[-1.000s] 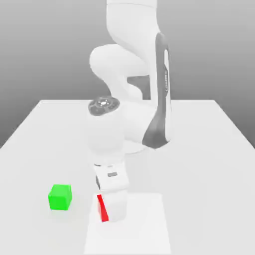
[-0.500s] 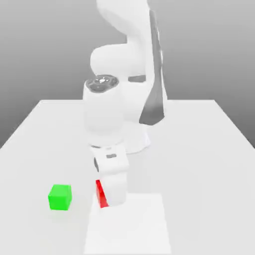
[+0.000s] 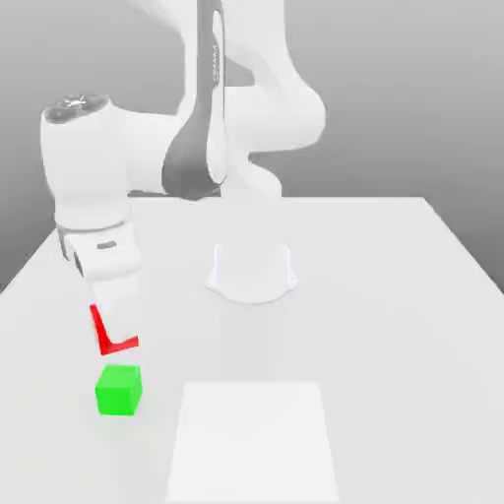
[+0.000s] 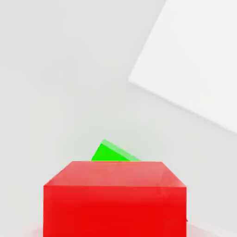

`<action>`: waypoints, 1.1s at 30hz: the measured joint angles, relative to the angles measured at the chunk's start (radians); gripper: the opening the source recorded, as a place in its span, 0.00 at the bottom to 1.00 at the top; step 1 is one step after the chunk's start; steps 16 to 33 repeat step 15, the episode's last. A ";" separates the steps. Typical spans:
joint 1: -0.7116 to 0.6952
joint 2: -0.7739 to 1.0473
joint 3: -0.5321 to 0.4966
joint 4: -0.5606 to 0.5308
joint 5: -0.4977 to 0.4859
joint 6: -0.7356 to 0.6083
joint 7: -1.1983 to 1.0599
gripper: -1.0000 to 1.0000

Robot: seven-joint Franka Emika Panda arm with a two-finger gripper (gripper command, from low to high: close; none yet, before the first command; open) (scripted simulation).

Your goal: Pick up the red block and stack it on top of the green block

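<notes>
The red block (image 3: 106, 335) hangs in the air, gripped by my gripper (image 3: 116, 330), which is shut on it; the white hand covers most of the cube. The green block (image 3: 118, 390) rests on the white table just below it, near the exterior view's left. A small gap separates the two cubes. In the hand view the red block (image 4: 115, 199) sits close to the camera and a corner of the green block (image 4: 112, 153) peeks out beyond it.
A white square patch (image 3: 254, 441) lies on the table (image 3: 394, 295) towards the front, to the exterior view's right of the green block; it also appears as the white patch (image 4: 194, 60) in the hand view. The arm's round base (image 3: 251, 271) stands mid-table.
The arm has swung to the exterior view's left, carrying the red block up from over the white patch to just above the green block. The green block has not moved.
</notes>
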State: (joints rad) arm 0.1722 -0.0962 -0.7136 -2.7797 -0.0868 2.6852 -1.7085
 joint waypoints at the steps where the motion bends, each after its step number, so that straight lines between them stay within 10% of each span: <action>1: 0.011 0.017 -0.003 0.002 0.035 0.009 -0.026 0.00; 14: 0.013 0.229 0.078 0.011 0.417 0.169 -0.300 0.00; 15: 0.009 0.240 0.086 0.010 0.428 0.182 -0.308 1.00; 33: 0.009 0.240 0.086 0.010 0.428 0.182 -0.308 1.00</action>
